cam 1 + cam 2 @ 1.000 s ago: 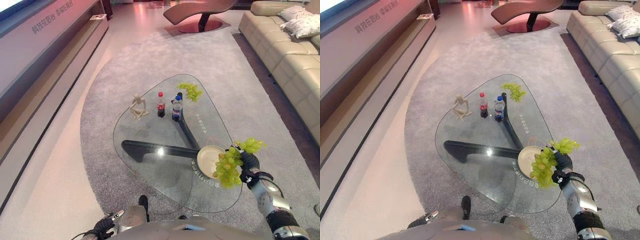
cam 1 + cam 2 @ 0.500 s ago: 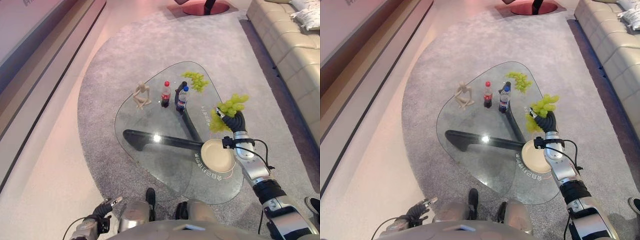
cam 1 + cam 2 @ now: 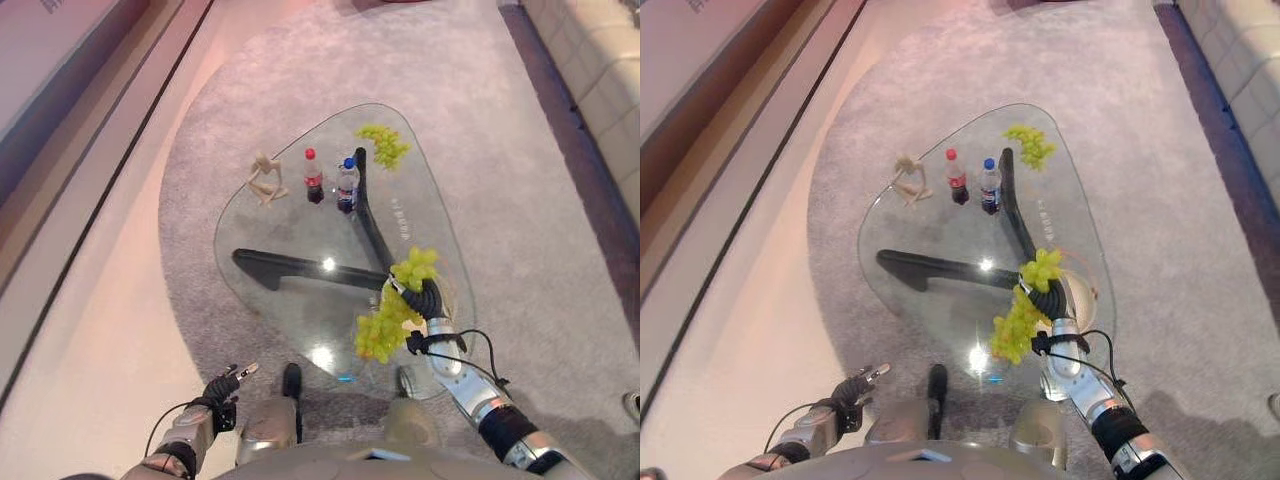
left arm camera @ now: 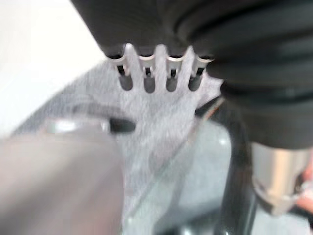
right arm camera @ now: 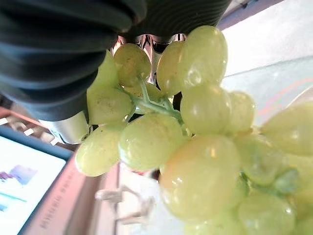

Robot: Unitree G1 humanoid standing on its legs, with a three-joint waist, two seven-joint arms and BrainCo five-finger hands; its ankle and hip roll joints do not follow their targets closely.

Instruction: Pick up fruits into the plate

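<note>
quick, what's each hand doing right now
Left hand: low beside the table, holding nothing; fully open.
Right hand: shut on a grape bunch, held above the glass table.

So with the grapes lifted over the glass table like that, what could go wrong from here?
The right hand holds the bunch of grapes with much of it dangling free, so loose grapes could drop onto the glass table or the rug. The plate is mostly hidden behind hand and bunch, so the release might miss it. A second bunch lies at the far edge.
</note>
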